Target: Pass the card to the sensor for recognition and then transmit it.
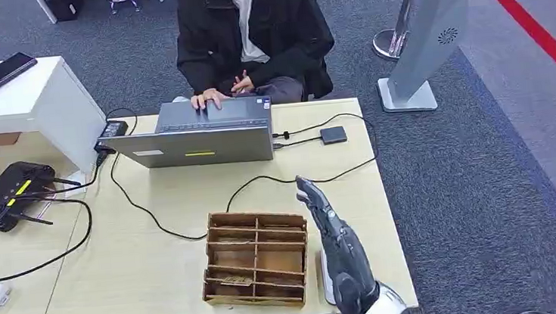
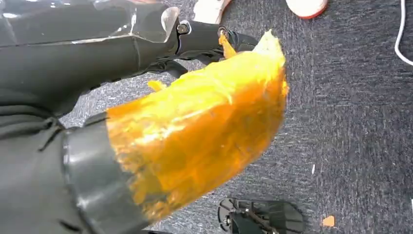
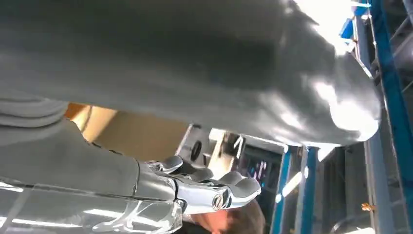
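The robot's silver and dark grey right hand (image 1: 340,254) lay stretched forward above the pale wooden table (image 1: 155,259), fingers straight, side by side and gripping nothing we could make out. Its left hand (image 2: 185,126), the thumb wrapped in wrinkled orange tape, hung over grey carpet; we could not tell whether its fingers were spread or curled.

Just beside the right hand stood a brown corrugated cardboard organiser (image 1: 256,244) with shallow open compartments. A thin white strip (image 1: 322,278) showed between the box and the wrist. It may have been the card, but it was too small and too hidden for us to be sure.

We judged that a card would be light, thin, stiff and slick. It would lie flat against the tabletop, so a pinch across its edges, or sliding it to the table's rim first, seemed the surest hold.

Farther off, a small flat black square sensor (image 1: 333,135) sat on a black cable (image 1: 262,180) near a grey laptop (image 1: 198,145). A person in a black jacket (image 1: 249,30) sat behind the laptop with one hand on its edge and the other off it.
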